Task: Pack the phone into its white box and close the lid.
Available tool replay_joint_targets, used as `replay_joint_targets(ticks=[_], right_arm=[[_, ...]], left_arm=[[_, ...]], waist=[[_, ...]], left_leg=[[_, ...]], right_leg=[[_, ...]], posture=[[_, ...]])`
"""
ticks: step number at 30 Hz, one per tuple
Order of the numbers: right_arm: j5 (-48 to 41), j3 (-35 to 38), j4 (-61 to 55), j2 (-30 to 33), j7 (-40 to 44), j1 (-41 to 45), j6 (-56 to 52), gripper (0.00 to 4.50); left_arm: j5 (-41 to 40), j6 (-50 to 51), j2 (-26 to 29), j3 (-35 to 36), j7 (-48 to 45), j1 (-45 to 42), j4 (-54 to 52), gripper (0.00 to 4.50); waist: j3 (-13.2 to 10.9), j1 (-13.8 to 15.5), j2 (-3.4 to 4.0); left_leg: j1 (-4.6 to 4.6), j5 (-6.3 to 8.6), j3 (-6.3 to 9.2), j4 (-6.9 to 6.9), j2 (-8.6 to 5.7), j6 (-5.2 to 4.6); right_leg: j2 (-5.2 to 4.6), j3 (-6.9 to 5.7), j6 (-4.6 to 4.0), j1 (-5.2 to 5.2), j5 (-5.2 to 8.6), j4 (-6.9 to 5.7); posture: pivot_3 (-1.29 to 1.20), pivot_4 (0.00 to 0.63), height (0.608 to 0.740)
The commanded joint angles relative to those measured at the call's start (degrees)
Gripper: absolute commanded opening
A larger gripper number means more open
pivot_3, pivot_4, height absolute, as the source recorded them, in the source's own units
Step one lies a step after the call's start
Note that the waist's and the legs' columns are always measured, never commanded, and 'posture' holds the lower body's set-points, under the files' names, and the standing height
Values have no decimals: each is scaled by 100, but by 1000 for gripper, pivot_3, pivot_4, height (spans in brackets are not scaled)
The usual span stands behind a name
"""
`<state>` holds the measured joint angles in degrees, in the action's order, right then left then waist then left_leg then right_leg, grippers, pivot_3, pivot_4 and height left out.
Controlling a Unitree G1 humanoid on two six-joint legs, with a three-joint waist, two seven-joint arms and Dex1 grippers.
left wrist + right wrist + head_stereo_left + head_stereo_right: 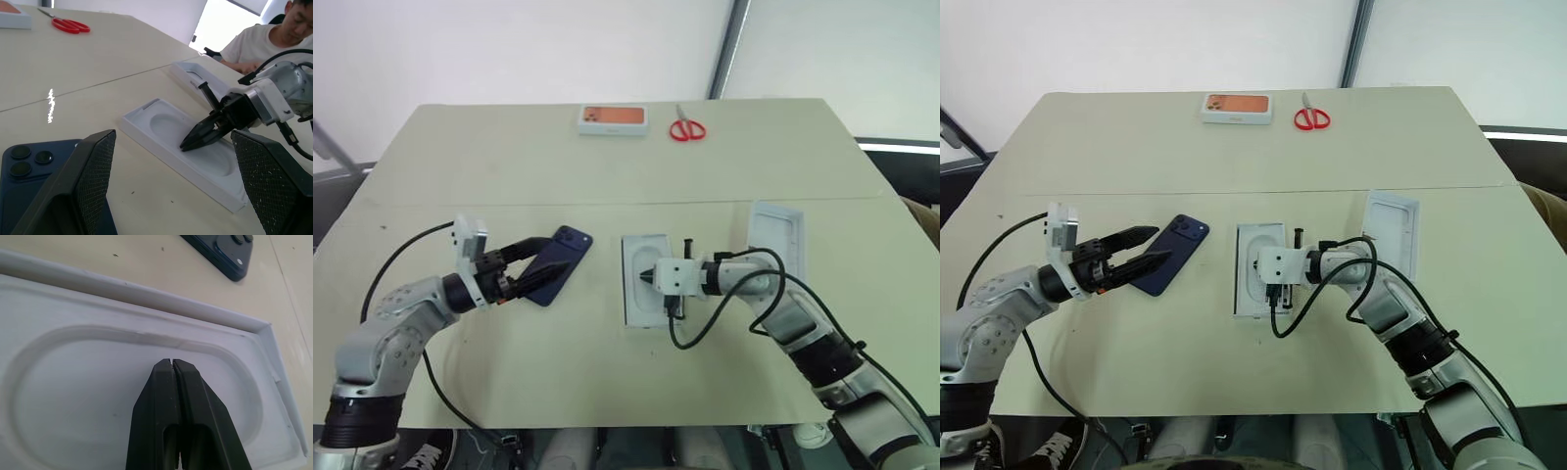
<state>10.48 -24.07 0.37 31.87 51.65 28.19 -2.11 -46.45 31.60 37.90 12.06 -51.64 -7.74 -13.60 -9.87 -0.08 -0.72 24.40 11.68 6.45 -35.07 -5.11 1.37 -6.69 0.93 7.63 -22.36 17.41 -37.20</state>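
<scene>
- Right wrist view: right tool, fingers pressed fully together with nothing between them, tips poised over the oval-recessed white insert seated in the white box.
- Left tool spread wide and holding nothing, its fingers raised near the phone.
- Phone lies back-up on the bench, long axis diagonal, camera bump at its far end.
- Lid rests inside-up beside the box.
- No legible writing.
</scene>
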Motion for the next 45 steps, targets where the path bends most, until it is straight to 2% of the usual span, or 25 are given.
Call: replay_joint_targets(ticks=[1, 14, 21, 30, 45], right_arm=[[62, 26, -10, -89, -85, 11, 110, 76], [-81, 176, -61, -319, -148, 131, 71, 76], [664, -280, 181, -279, -122, 282, 247, 76], [869, -389, 231, -520, -77, 434, 150, 76], [676, 31, 241, -312, -64, 555, 49, 76]], left_arm=[[81, -137, -77, 46, 56, -134, -165, 3991], [283, -113, -252, 8, 73, -308, -60, 3991], [307, -83, -266, -3, 96, -335, -121, 3991], [390, -88, -296, 13, 141, -263, -176, 3991], [529, -115, -337, 7, 167, -291, -59, 3991]], waist=[[0, -33, 0], [0, -70, 0], [0, -76, 0], [1, -78, -1], [1, -72, -1]], left_leg=[[0, 0, 0, 0, 0, 0], [0, -2, 2, 2, 0, 3], [-1, -3, 2, 0, 0, 3], [-2, -4, 3, 0, 2, 6], [-3, -4, 3, -3, 0, 6]], right_leg=[[0, 0, 0, 0, 0, -1], [4, -2, 1, 3, 0, -5], [5, -1, 1, 0, 0, -8], [9, -1, 1, 0, 0, -12], [7, -1, 1, 2, -1, -13]], posture=[[0, 150, 740], [0, 150, 740], [0, 150, 740], [0, 150, 740], [0, 150, 740]])
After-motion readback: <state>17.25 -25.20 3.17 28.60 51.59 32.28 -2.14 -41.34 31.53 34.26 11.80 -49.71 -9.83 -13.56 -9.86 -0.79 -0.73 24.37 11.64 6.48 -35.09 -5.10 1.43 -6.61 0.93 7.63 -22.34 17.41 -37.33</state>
